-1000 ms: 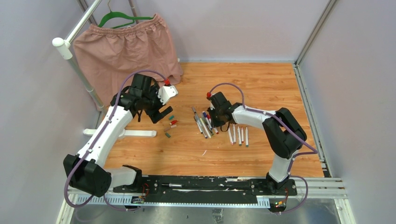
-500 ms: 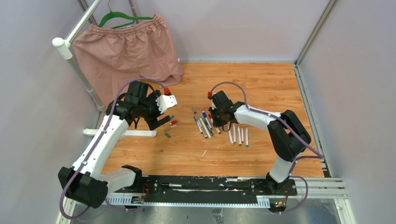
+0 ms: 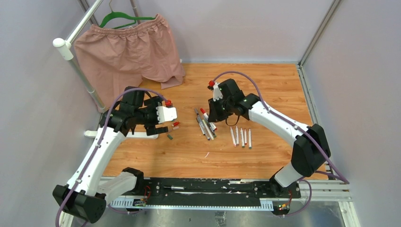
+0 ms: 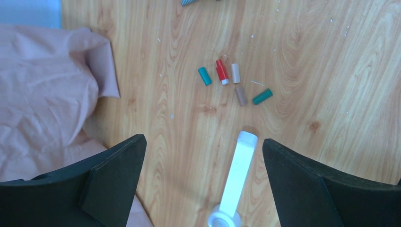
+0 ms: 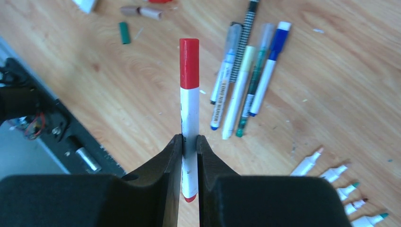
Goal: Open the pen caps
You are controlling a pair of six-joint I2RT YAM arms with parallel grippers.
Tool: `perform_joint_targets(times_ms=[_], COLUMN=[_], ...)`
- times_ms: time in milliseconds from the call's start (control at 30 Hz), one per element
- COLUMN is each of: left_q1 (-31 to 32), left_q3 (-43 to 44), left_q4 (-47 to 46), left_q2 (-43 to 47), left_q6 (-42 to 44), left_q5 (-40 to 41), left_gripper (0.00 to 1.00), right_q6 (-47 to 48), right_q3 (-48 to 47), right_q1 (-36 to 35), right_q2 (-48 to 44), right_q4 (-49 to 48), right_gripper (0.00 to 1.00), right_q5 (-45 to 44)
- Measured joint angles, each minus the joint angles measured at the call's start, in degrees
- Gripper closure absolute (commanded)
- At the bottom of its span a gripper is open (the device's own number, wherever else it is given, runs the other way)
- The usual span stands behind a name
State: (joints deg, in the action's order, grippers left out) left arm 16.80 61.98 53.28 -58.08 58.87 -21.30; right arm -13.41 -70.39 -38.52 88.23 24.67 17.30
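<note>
Wood-grain table, grey walls, pink shorts perhaps hung, right gripper pinching red-capped pen, left gripper spread

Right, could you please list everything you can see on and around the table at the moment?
loose pen caps: five; teal, red, cream, tan, green; clustered on the wood ahead of the left tool
capped pens: six; mixed colours; lying together mid-table
uncapped pens: five; white barrels; in a row right of the capped ones
red-capped pen: one; white barrel; held in the right tool
white bar: one; white; left side, below the left tool
shorts: one pair; pink; on a green hanger, far left
table: one; wood
left tool: open, holding nothing
right tool: shut on the red-capped pen
</note>
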Motion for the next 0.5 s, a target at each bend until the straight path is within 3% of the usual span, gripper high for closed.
perform_joint_targets(times_ms=[267,500], left_q1=[3.6,5.6], left_q3=[-0.7,-6.9], left_q4=[-0.1,0.1], left_q2=[4.9,12.0], left_q6=[8.5,18.2], left_q5=[-2.8,-4.3], left_gripper=[0.0,0.04], right_q6=[-1.6,-2.7], right_q3=[-5.3,-6.4], right_q1=[-2.5,-4.0], right_q2=[0.5,1.3], right_q4=[4.1,5.6], right_gripper=[1.0,1.0], right_q5=[11.4,20.8])
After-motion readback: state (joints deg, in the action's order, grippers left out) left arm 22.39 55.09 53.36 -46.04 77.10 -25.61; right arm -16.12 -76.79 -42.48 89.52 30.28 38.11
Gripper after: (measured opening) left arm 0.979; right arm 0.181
